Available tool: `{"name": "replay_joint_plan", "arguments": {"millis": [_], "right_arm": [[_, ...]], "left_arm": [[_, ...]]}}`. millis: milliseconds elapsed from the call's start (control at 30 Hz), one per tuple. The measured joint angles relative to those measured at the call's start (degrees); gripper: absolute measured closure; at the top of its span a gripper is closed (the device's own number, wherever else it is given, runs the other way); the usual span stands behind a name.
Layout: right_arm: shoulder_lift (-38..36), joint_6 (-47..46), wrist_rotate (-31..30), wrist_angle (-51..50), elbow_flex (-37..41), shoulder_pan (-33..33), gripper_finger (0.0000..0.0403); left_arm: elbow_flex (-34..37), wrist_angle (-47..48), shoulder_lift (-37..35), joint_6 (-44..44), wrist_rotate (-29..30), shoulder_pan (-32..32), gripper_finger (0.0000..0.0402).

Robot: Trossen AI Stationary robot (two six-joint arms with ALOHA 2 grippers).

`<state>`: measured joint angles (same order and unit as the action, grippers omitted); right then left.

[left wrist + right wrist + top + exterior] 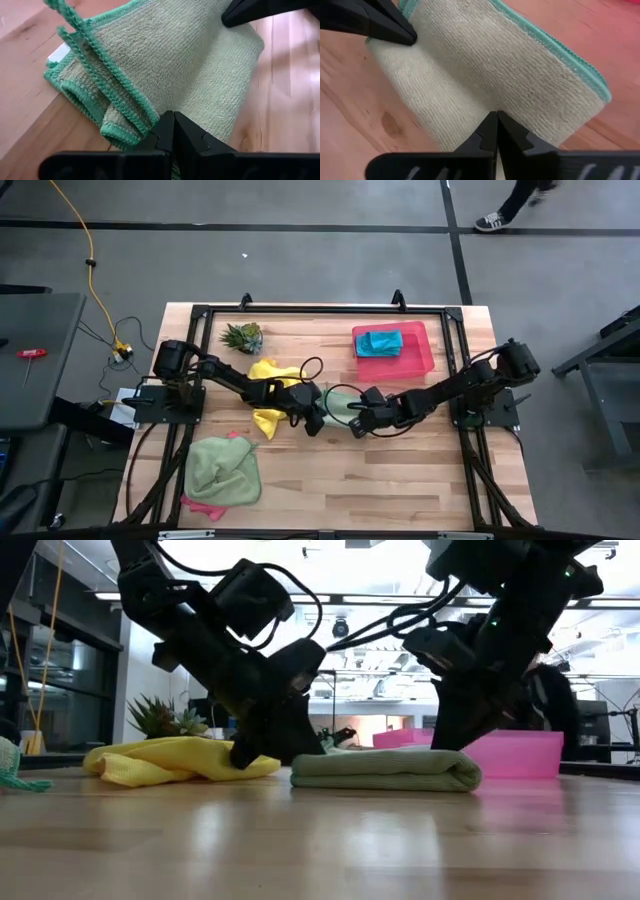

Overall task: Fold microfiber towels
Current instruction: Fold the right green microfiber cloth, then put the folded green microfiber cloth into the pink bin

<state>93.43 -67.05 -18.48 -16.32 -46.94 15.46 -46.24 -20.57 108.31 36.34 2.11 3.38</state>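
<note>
Folded light green microfiber towel [340, 408] flat at desk [400, 470] centre. Left gripper [173, 120] clamped together on one end, right gripper [496, 119] pinched on opposite end, probably pressing fold flat.

pale green towel [175, 60] with teal edging.

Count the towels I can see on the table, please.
5: teal in the tray; yellow left of centre; folded green at centre; another green front left over a pink. More may be hidden.
</note>
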Motion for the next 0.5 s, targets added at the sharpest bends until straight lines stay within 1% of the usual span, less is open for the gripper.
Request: {"name": "replay_joint_plan", "arguments": {"millis": [100,167,267,367,500], "right_arm": [[-1.8,0.7,0.0,-1.3,0.0,-0.2,0.0403],[-4.8,1.5,0.0,-2.7,0.0,-0.4,0.0403],[-10.3,0.4,-0.5,-8.4,0.0,-0.4,0.0403],[-15.3,-5.2,0.8,-16.1,0.0,-0.3,0.0402],[-19.0,-12.6,3.0,-23.1,0.0,0.4,0.0394]], "left_arm": [[0.0,0.2,0.0,-0.1,0.2,0.0,0.0402],[0.0,0.2,0.0,-0.1,0.5,0.0,0.0402],[0.0,0.2,0.0,-0.1,0.5,0.0,0.0401],[0.0,0.3,0.0,-0.1,0.6,0.0,0.0401],[0.0,0.2,0.0,-0.1,0.5,0.0,0.0401]]}}
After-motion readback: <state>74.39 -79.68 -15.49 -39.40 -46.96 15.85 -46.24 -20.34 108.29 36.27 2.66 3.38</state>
